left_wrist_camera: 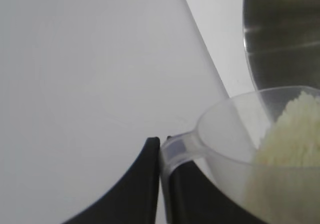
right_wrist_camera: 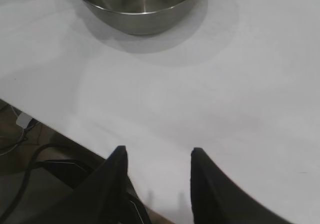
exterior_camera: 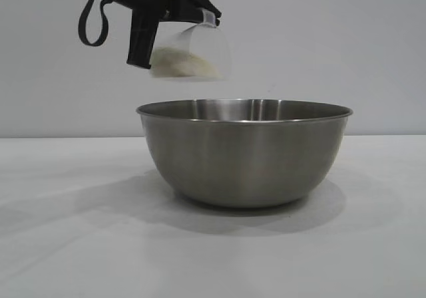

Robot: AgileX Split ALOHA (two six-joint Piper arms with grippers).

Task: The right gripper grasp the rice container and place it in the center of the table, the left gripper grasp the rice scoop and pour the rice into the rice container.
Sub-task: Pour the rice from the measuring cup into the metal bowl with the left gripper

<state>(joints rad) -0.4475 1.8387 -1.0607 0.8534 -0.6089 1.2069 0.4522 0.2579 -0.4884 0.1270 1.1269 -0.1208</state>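
The rice container (exterior_camera: 244,153), a wide steel bowl, stands on the white table (exterior_camera: 66,245) in the middle of the exterior view; its inside shows no grains from here. Above its left rim hangs the rice scoop (exterior_camera: 193,55), a clear plastic cup tilted toward the bowl, with rice (exterior_camera: 183,64) heaped in its lower side. My left gripper (left_wrist_camera: 161,143) is shut on the scoop's little handle (left_wrist_camera: 176,149); the rice (left_wrist_camera: 290,144) fills only part of the cup, and the bowl's rim (left_wrist_camera: 280,34) lies beyond. My right gripper (right_wrist_camera: 156,154) stands open and empty over the table, well back from the bowl (right_wrist_camera: 137,4).
In the right wrist view the table's edge (right_wrist_camera: 60,134) runs close by the right gripper, with cables and dark gear (right_wrist_camera: 35,174) below it. A plain pale wall (exterior_camera: 333,45) stands behind the bowl.
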